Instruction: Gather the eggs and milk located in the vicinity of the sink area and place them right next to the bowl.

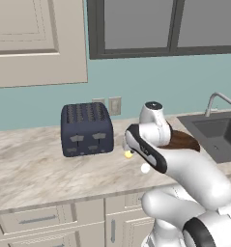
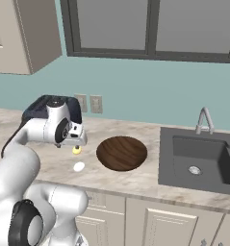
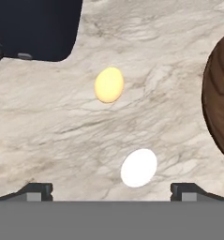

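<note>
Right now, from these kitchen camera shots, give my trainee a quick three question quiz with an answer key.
1. True or false: the yellow egg lies inside the wooden bowl.
2. What stands behind the eggs, against the wall? A) toaster B) kettle C) milk carton
3. Fill in: the gripper hovers over the white egg with its jaws ____.

Key:
1. False; it lies on the marble counter, beside the bowl.
2. A, the dark blue toaster.
3. open, holding nothing.
</note>
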